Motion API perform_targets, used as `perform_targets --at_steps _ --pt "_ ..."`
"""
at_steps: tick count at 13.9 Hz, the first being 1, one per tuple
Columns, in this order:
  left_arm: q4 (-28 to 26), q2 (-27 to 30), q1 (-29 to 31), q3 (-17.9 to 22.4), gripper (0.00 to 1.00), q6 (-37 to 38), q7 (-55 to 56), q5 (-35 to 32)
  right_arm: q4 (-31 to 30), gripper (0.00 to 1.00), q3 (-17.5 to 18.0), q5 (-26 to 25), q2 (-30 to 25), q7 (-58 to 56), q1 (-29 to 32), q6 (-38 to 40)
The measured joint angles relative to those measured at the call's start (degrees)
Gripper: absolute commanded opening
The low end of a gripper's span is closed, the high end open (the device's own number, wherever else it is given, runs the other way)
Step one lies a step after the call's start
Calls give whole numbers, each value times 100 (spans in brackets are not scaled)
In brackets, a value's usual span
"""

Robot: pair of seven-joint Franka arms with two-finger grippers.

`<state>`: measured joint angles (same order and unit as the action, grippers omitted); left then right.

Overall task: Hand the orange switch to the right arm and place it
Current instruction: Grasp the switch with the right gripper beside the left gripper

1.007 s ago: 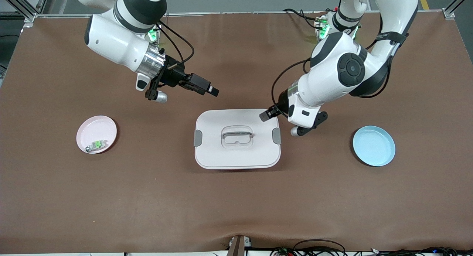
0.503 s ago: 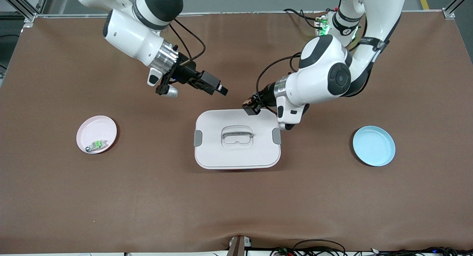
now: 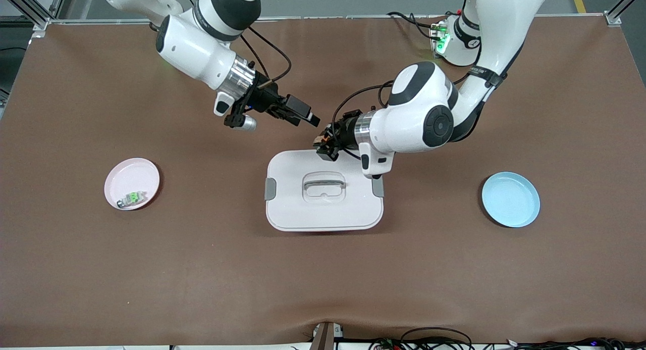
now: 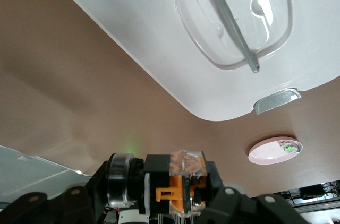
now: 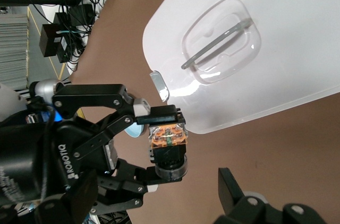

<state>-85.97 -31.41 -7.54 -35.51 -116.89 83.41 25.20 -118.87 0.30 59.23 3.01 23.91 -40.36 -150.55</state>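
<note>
Over the last second I had swung both arms inward until the left gripper (image 3: 323, 149) and right gripper (image 3: 309, 118) nearly met over the lidded white box's (image 3: 323, 216) edge nearest the bases; handover looked imminent; left clamped on the orange switch (image 5: 168, 137), right spread wide, empty; blue plate (image 3: 510, 199) bare; pink plate (image 3: 132, 183) held the green-centred part (image 3: 132, 197).

tabletop (image 3: 151, 269): I see matt brown cloth
lid (image 3: 323, 213): glossy white plastic
plates (image 3: 509, 198): smooth plastic, I'd say
</note>
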Motion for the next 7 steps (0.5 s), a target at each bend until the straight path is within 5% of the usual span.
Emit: perform_targets --at_steps 7 --pt "82 -2 -46 -50 0 60 313 133 -26 100 -1 4 241 0 -17 -1"
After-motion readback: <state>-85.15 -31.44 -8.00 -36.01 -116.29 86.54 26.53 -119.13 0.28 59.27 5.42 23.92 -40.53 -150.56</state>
